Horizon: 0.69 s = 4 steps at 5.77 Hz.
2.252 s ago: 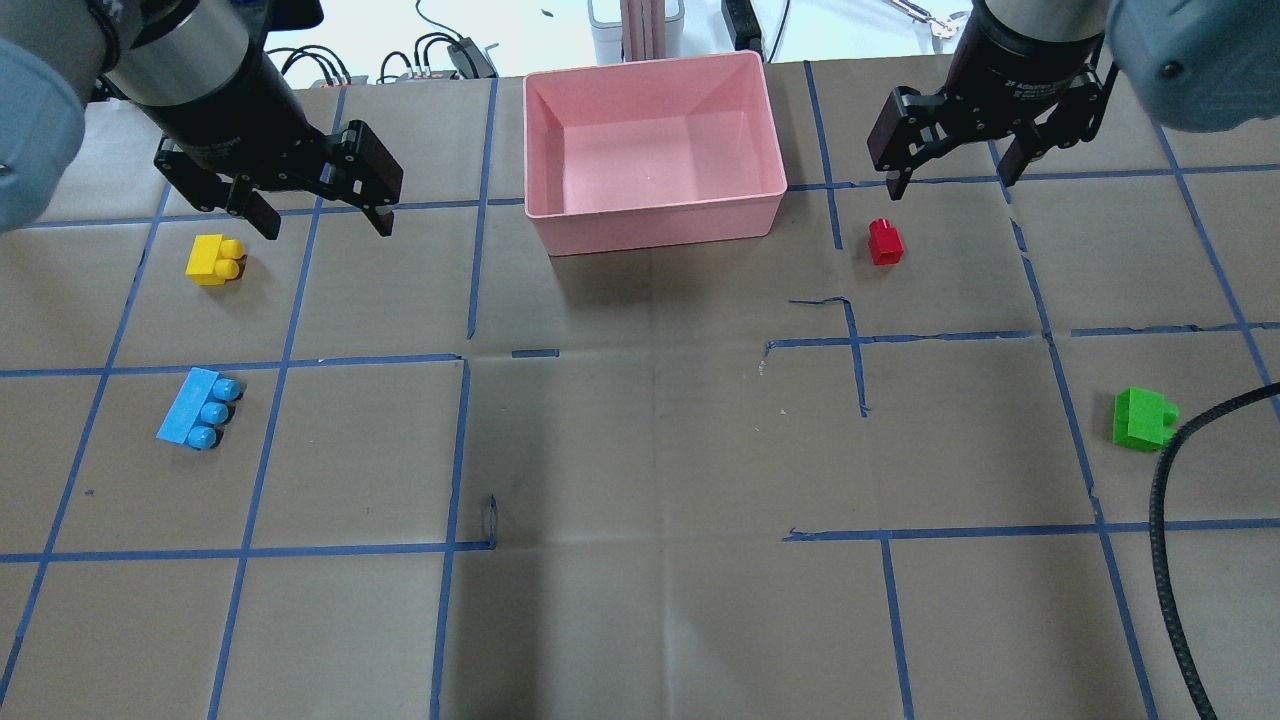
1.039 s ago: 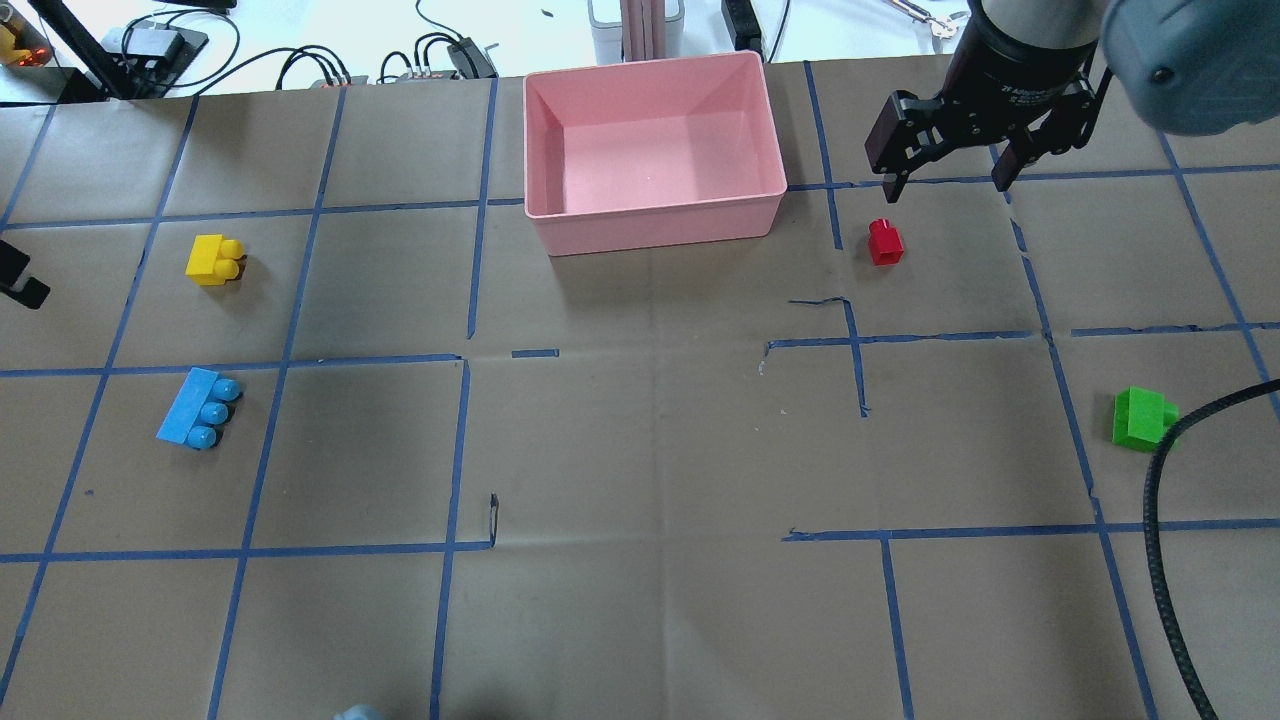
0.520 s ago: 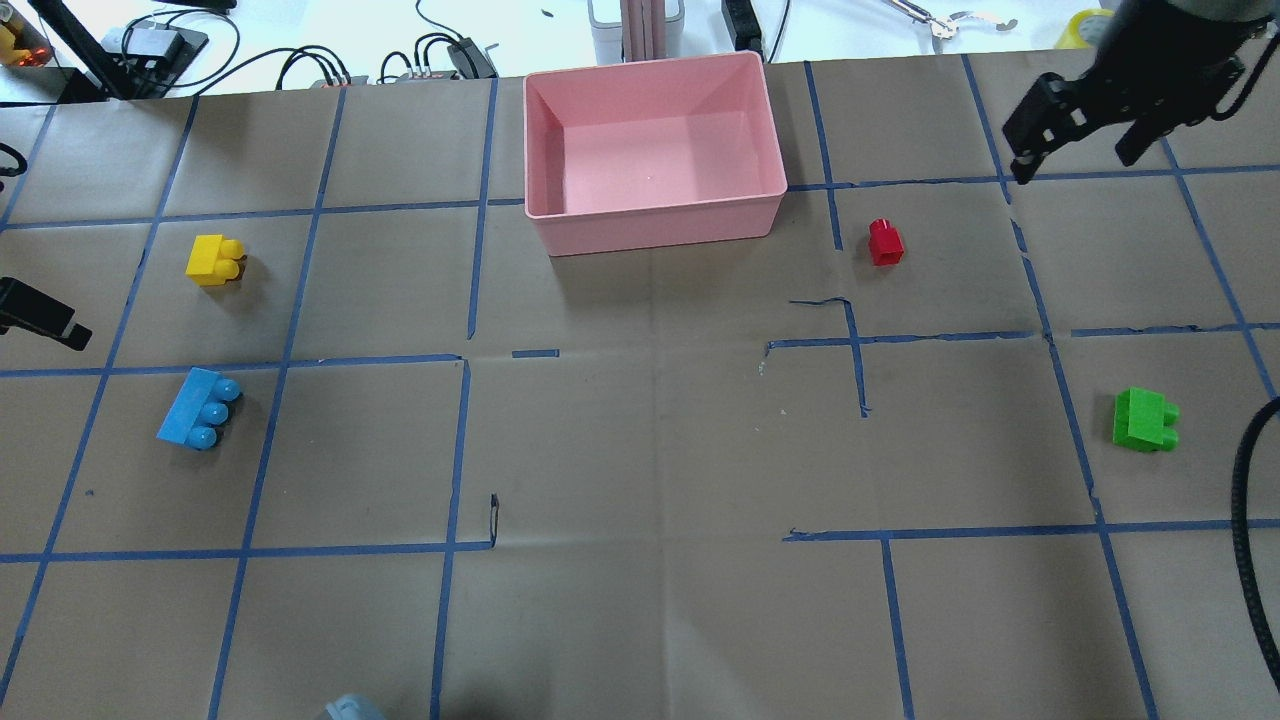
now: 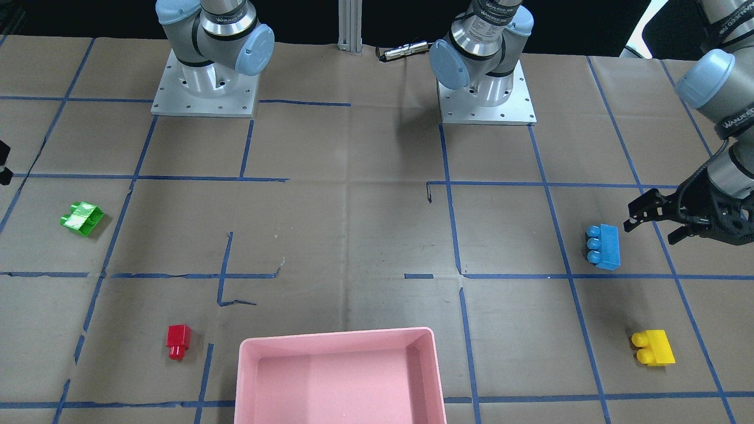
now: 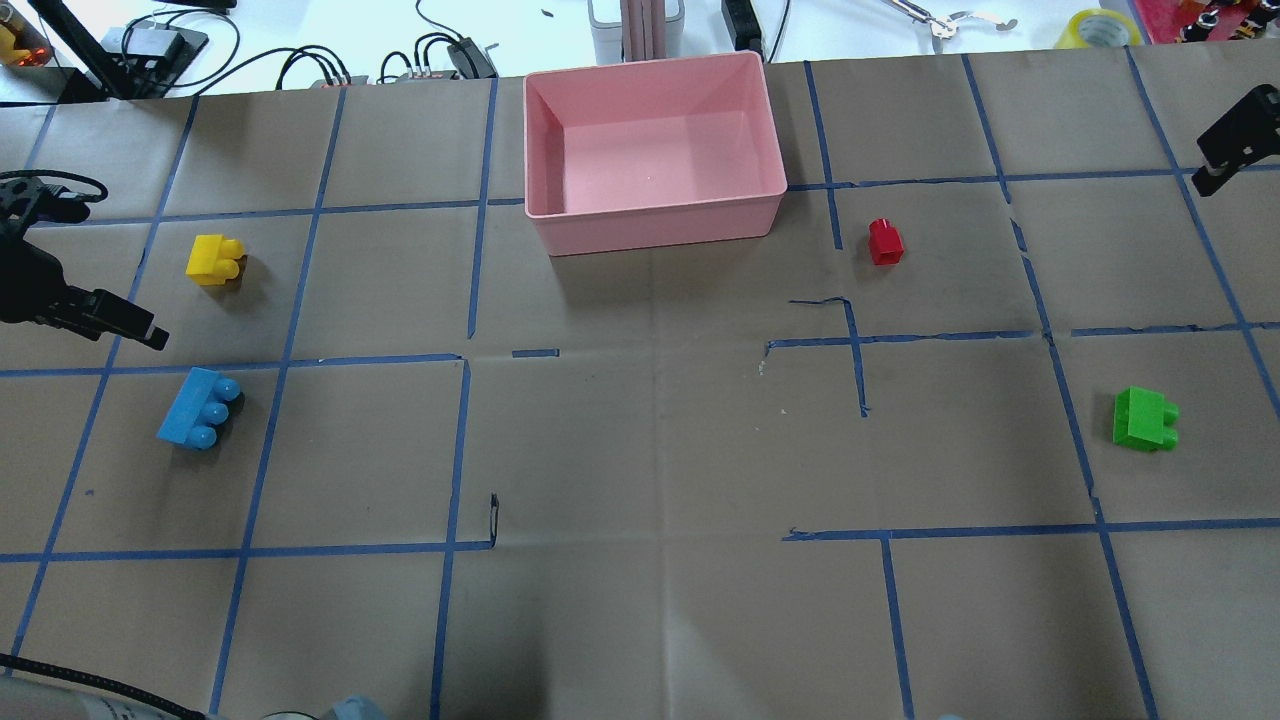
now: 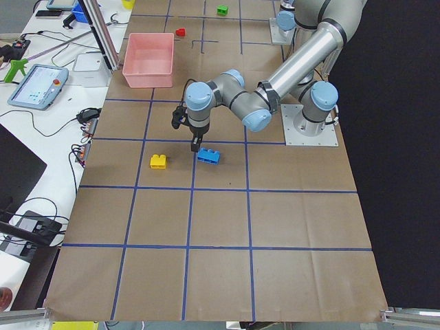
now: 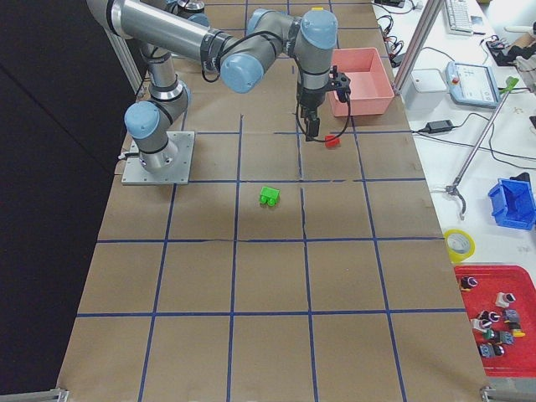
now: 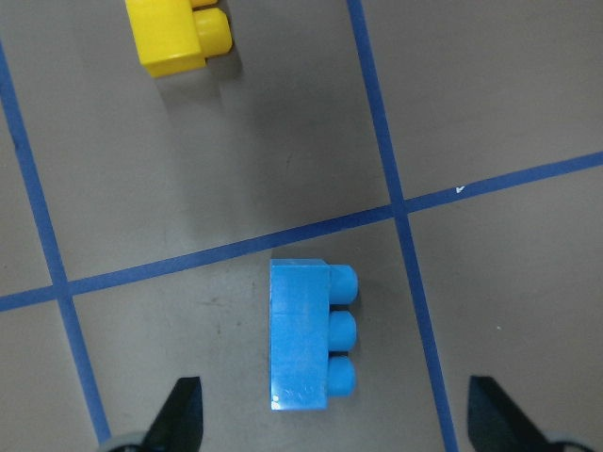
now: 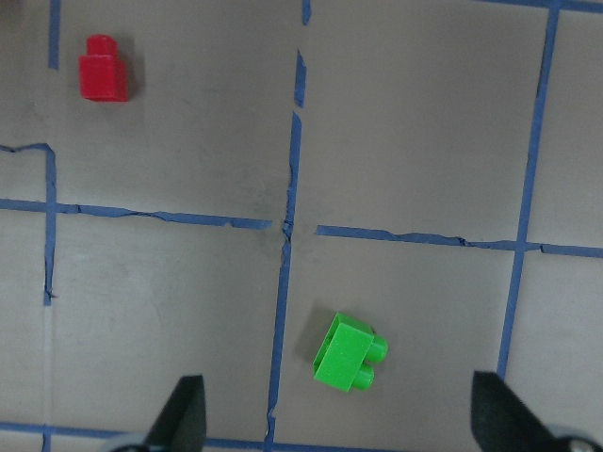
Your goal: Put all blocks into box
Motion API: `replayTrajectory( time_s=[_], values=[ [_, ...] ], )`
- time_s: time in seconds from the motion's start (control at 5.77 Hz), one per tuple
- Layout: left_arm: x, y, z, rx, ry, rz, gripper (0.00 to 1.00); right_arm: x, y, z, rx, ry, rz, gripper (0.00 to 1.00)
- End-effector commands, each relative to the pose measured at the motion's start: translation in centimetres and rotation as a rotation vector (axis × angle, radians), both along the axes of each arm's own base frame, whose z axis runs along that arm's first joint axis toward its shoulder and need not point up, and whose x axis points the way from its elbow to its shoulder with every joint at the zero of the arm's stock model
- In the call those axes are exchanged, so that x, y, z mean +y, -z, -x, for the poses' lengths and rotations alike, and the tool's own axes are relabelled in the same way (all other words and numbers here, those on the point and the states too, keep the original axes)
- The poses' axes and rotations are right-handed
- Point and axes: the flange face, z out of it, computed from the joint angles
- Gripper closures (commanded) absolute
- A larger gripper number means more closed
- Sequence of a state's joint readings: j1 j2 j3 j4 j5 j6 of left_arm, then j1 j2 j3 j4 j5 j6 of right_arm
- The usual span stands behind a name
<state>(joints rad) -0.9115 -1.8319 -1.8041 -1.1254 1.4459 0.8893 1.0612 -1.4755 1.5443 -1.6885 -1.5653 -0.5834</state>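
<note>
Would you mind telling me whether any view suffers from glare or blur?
Exterior front-facing: glare whitens the top of the green brick. Overhead exterior: the bench beyond the table is overexposed. Left wrist-mounted: the blue brick is sharp; the fingertips of the left tool look soft.

From the robot's side, the box (image 5: 655, 225) sits at the far middle of the table (image 5: 640, 450). Just right of it lies the one-stud block (image 5: 885, 242), with the right two-stud block (image 5: 1143, 419) nearer and farther right. Well left lies the left two-stud block (image 5: 213, 260), the three-stud block (image 5: 197, 408) before it
</note>
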Motion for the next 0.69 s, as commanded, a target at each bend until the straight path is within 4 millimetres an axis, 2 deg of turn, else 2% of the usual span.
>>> replayTrajectory(
  time_s=[0.0, 0.17, 0.35, 0.52],
  values=[
    [0.7, 4.2, 0.6, -0.010, 0.002, 0.007, 0.02, 1.9, 5.5, 3.9, -0.013, 0.085, -0.006, 0.01],
    [1.7, 6.7, 1.3, -0.056, 0.008, 0.056, 0.01, 2.6, 7.1, 4.3, -0.026, 0.101, -0.034, 0.01],
    [2.4, 7.7, 1.8, -0.055, 0.011, 0.056, 0.01, 2.1, 9.2, 5.1, -0.045, 0.124, -0.046, 0.01],
    [2.7, 8.1, 2.0, -0.050, 0.015, 0.049, 0.01, 1.9, 12.1, 7.3, -0.052, 0.162, -0.049, 0.00]
  ],
)
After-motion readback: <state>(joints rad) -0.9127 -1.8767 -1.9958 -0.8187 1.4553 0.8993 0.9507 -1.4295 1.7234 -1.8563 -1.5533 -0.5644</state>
